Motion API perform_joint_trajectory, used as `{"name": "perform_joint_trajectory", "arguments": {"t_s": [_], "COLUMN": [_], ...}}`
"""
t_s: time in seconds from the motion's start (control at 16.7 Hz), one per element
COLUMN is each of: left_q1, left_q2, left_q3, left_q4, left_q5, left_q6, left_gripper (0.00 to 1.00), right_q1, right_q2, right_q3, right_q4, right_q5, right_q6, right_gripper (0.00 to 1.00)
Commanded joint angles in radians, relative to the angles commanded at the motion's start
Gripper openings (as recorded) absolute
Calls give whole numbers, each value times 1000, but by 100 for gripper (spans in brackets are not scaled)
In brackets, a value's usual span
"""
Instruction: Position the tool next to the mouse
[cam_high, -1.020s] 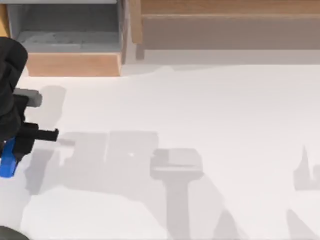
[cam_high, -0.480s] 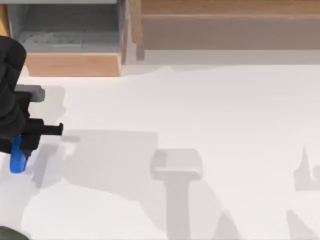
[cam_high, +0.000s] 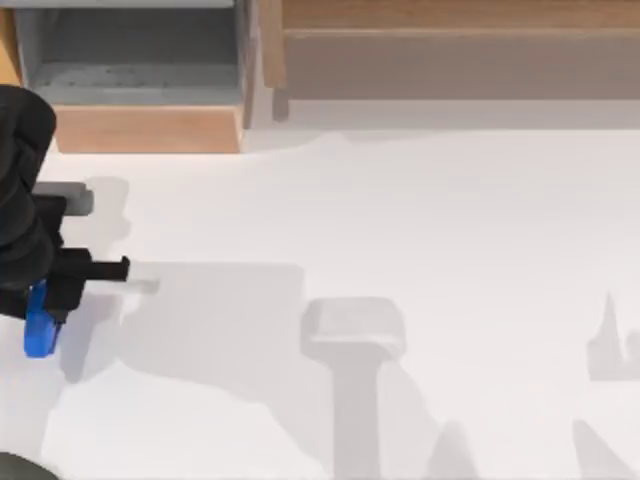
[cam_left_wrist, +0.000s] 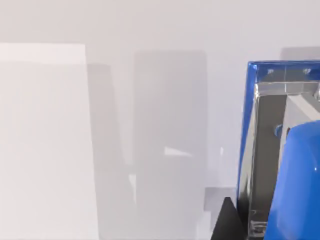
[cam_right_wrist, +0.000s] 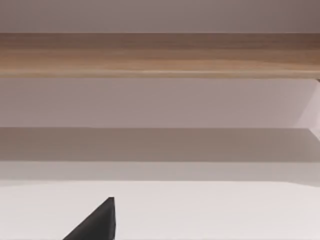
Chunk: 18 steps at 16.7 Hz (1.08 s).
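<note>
Top view is showing my left arm sitting at the far left edge of the table, its black body reaching in over the white surface. The left claw is gripping the tool — a small bright blue bar whose lower end is sticking out below the black fingers, hanging over the table near its left side. One black finger is pointing out toward the right, and a grey block on the arm is showing just above it. Shadows of the arms are lying across the middle and right of the table. Along the back edge, a wooden shelf unit with a grey inside is standing at the left and a long wooden board is running to the right. Left wrist view is looking past the blue tool, close up with a shiny metal face beside it, down at the white table. Right wrist view is facing the wooden board across the table, with a black fingertip of the right claw at the frame's edge — I cannot tell how far that claw is open.
</note>
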Motion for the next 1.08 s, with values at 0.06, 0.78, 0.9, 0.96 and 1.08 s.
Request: {"name": "perform_joint_trajectory", "arguments": {"t_s": [0.06,0.78,0.9,0.96,1.08], "left_q1": [0,0,0,0,0], "left_q2": [0,0,0,0,0], "left_q3": [0,0,0,0,0], "left_q4": [0,0,0,0,0], "left_q5": [0,0,0,0,0], "left_q6": [0,0,0,0,0], "left_gripper": [15,100,100,100,100], "right_q1": [0,0,0,0,0], "right_q2": [0,0,0,0,0], "right_q3": [0,0,0,0,0], "right_q4": [0,0,0,0,0], "right_q5": [0,0,0,0,0], "right_q6": [0,0,0,0,0], "right_gripper": [100,100,100,100,100]}}
